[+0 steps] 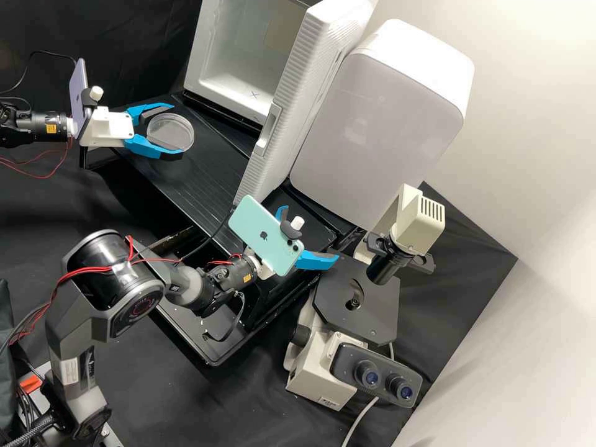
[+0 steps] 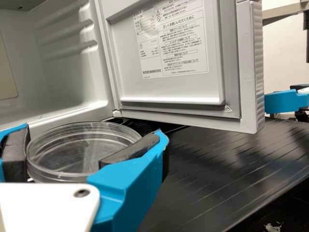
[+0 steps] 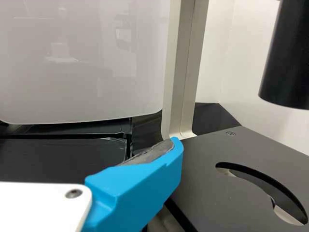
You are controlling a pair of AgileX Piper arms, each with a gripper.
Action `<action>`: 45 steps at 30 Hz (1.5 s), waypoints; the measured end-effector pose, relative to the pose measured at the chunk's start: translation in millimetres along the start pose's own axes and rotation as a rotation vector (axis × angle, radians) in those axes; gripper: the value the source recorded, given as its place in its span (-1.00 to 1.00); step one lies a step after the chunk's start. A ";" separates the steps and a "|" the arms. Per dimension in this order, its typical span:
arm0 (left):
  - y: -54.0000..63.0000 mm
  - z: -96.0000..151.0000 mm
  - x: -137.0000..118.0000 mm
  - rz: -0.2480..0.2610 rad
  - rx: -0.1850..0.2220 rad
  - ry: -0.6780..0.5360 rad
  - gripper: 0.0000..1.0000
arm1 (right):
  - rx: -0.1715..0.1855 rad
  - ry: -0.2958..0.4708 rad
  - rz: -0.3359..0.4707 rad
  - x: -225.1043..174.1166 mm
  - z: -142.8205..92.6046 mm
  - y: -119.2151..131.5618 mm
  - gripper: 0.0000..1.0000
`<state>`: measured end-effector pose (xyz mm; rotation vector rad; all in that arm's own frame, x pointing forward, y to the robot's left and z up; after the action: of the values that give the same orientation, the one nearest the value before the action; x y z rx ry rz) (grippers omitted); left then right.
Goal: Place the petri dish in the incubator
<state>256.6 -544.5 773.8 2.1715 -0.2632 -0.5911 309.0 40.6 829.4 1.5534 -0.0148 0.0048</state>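
Just one petri dish (image 1: 166, 127) in the left pincer (image 1: 175, 130), one incubator (image 1: 230, 49).

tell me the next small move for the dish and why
Likely ease the left gripper forward, dish kept level, into the incubator: the dish sits clamped in it just outside the chamber, and the door stands open.

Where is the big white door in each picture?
High view: door stands open, upper middle.
Left wrist view: its labelled inner face, behind the dish.
Right wrist view: its smooth outer face, close ahead.
Shared landmark: right arm's blue finger by the door's lower edge.
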 end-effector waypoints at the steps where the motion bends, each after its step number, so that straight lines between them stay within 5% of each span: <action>1: 11.3 -7.6 15.8 -0.015 0.014 0.003 -1.00 | 0.000 0.000 0.000 0.0 0.0 0.0 1.00; 3: 27.7 -25.8 39.8 -0.011 -0.004 0.055 -1.00 | 0.000 0.000 0.000 0.0 0.0 0.0 1.00; 6: 53.1 -46.2 55.1 0.068 -0.077 0.128 -1.00 | 0.000 0.000 0.000 0.0 0.0 0.0 1.00; 9: 63.1 -52.0 56.6 0.105 -0.110 0.145 -1.00 | 0.000 0.000 0.000 0.0 0.0 0.0 1.00; 29: 59.6 -57.3 67.1 0.068 -0.115 0.154 -1.00 | 0.000 0.000 0.000 0.0 0.0 0.0 1.00; 35: 60.6 -66.2 89.3 0.045 -0.161 0.223 -1.00 | 0.000 0.000 0.000 0.0 0.0 0.0 1.00; 41: 57.8 -70.1 114.1 -0.014 -0.146 0.263 -1.00 | 0.000 0.000 0.000 0.0 0.0 0.0 1.00; 45: 66.0 -73.5 127.5 -0.017 -0.141 0.288 -1.00 | 0.000 0.000 0.000 0.0 0.0 0.0 1.00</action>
<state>405.0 -583.7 823.6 2.0906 -0.0468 -0.2902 309.0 40.6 829.4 1.5534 -0.0148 0.0048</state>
